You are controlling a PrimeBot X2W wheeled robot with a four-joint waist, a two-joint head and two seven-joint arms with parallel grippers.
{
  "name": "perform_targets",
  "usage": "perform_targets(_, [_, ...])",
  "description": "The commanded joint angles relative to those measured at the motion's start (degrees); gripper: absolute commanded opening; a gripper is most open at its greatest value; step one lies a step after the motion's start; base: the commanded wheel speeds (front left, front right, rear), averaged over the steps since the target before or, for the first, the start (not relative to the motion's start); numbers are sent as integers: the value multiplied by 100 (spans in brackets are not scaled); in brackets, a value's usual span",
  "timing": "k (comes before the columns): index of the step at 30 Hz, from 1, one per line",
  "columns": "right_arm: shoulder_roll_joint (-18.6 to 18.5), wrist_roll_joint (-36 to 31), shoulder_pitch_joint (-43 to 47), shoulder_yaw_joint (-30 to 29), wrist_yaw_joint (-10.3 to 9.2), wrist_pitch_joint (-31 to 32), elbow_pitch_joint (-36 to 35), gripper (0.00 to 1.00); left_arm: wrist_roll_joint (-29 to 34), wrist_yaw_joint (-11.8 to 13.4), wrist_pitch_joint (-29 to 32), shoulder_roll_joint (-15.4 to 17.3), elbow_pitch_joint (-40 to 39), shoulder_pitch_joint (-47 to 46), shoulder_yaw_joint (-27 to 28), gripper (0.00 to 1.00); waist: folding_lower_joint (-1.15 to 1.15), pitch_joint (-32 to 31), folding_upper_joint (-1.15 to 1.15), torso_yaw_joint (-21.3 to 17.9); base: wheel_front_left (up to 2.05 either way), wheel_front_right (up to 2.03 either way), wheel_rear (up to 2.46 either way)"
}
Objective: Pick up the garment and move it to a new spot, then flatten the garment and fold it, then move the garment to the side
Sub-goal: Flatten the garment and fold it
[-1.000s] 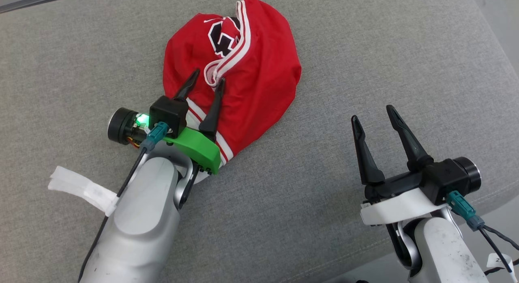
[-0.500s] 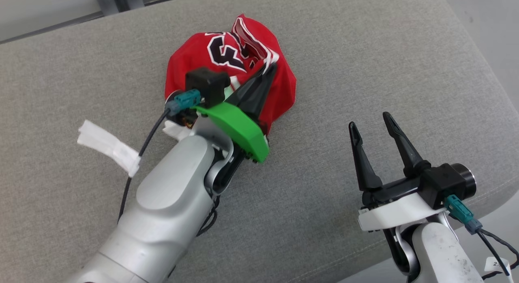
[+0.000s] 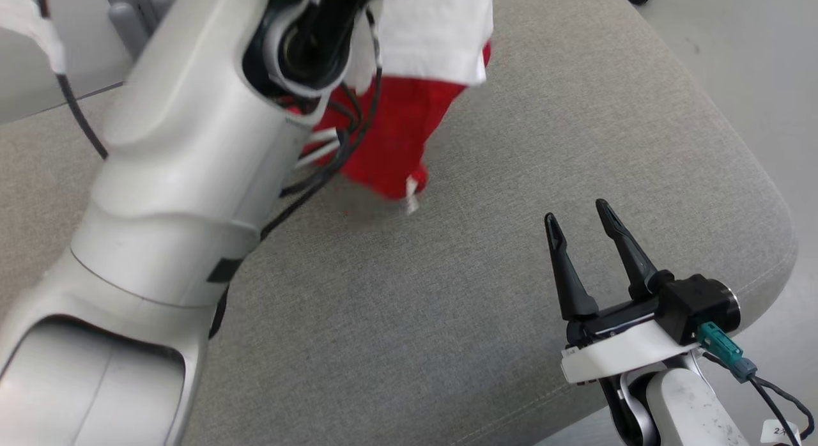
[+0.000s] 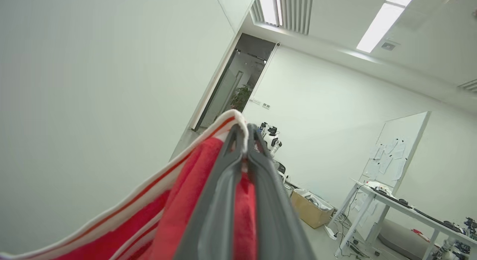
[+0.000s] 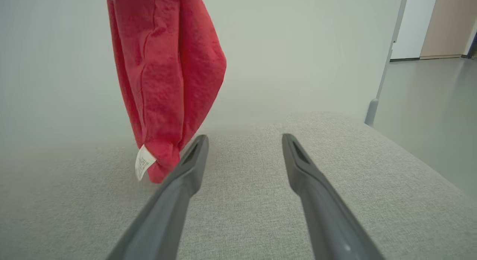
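Stretching beneath the hanging garment [image 5: 164,77], grey cushion [image 5: 242,215] fronts a white wall [image 5: 298,47].

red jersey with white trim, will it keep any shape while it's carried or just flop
Probably floppy: the red jersey with white trim hangs in a limp, creased column from the left gripper, jaws shut on its striped edge. Likely light, since one pinch carries it. Its low end may drag on the grey fabric cushion.
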Motion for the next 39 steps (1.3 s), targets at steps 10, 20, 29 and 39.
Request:
perform_targets(10, [0,-21,157,-210,-10,1,-24,100,-1422,976,-649,19,265,-214,-85,0,0,-179,0,317,0,0,0])
perform_targets(20, [-3,-138,149,-308,-10,1,-39,100,-1740,1303,-881,993,565,2324,188,0,0,-205,0,680,0,0,0])
perform_targets(29, [-2,-277,-38,-163,-10,1,39,100,-1650,760,-1031,1470,1477,2579,611,47,0,30,0,727,0,0,0])
perform_targets(39, [-3,-406,99,-203,-10,1,133,100,1466,289,-1075,1491,953,3055,1523,100,0,-91,0,914,0,0,0])
